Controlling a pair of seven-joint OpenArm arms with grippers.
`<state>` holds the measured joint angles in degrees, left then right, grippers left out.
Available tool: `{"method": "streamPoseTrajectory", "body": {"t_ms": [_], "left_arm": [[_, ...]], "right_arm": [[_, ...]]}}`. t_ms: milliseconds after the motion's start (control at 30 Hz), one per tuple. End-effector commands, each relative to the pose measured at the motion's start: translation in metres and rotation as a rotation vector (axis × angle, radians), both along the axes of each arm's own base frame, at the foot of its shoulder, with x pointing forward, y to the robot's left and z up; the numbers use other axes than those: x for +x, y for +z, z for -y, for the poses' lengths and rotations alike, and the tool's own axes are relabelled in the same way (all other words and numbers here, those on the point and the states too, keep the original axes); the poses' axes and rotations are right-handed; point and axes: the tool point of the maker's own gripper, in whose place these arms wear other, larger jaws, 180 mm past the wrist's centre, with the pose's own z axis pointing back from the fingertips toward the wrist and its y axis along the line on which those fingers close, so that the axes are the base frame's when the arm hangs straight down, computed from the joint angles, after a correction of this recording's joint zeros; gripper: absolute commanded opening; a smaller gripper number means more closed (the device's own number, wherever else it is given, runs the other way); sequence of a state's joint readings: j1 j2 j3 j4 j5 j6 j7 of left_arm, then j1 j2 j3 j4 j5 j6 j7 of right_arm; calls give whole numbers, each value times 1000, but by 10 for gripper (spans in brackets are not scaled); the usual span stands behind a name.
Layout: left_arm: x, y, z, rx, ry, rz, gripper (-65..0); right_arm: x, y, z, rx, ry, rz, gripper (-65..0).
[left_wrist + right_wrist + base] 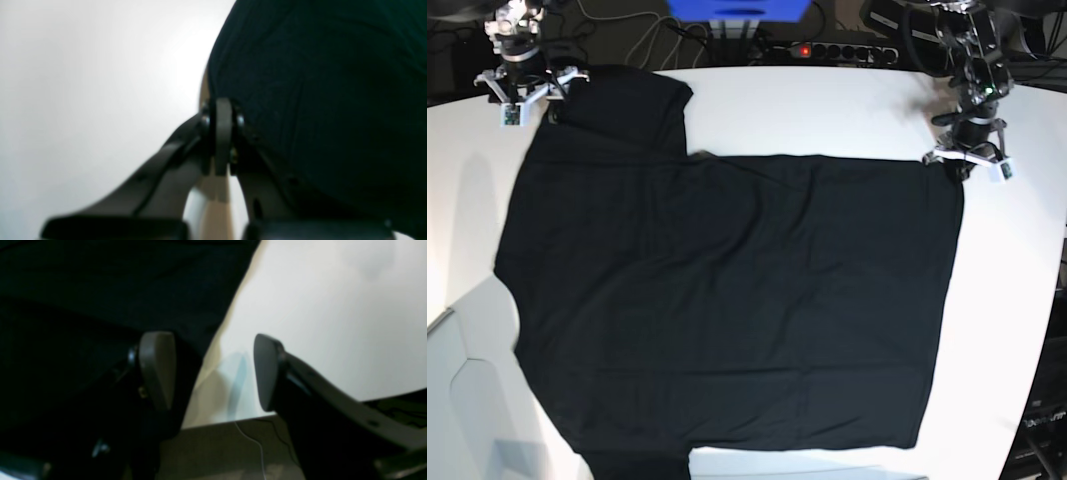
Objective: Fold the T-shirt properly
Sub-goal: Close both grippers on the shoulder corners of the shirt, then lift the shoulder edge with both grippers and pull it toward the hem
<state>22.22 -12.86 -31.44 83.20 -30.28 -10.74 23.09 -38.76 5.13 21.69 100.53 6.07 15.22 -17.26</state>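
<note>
- While the shirt (727, 300) lies flat, long axis across the table (827, 110), each gripper sits at a far corner.
- Left gripper (223, 140) is clenched at the hem corner; whether it pinches cloth, I cannot tell.
- Right gripper (213, 371) gapes wide, released, shirt just beside it.

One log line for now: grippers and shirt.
left gripper: shut at shirt corner | right gripper: open, empty | shirt: flat on table

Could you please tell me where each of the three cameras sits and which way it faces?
Left wrist: on the left arm, looking along its shut left claw at the T-shirt edge and white table.
Right wrist: on the right arm, looking past its open right claw at shirt edge and table corner.
Base: overhead, looking down on the spread shirt, both arms at the far corners.
All share shirt and table.
</note>
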Motion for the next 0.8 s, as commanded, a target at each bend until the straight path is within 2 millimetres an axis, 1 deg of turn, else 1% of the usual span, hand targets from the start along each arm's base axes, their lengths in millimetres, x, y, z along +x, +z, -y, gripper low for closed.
{"method": "streamPoseTrajectory", "body": {"t_ms": [0,100,200,300,433,500,567,600,700,767], "left_arm": [[-4,0,-4,11,-6,-22,-650],[-5,-1,-4,10,-5,-24,-650],[-5,-1,-4,10,-5,-24,-650],[-4,0,-4,12,-6,-24,-650],[-3,2,-4,15,-10,-18,-650],[-3,3,-4,17,-9,-17,-650],[-2,5,-4,19,-10,-10,-650],[-4,6,-7,24,-3,-12,-650],[-6,20,-16,48,18,16,-650],[0,34,-18,69,16,51,-650]], "right_arm": [[-3,-1,-3,5,37,-16,-277],[-6,-13,-11,45,78,-42,-288],[-9,-21,-19,78,117,-63,-350],[-11,-21,-20,83,125,-67,-456],[-8,-16,-20,75,128,-53,-648],[-3,-9,-21,68,139,-33,-650],[0,3,-14,43,130,-8,-650],[4,10,-11,32,126,12,-650],[16,32,-8,-2,137,70,-650],[24,49,-5,-29,143,111,-650]]}}
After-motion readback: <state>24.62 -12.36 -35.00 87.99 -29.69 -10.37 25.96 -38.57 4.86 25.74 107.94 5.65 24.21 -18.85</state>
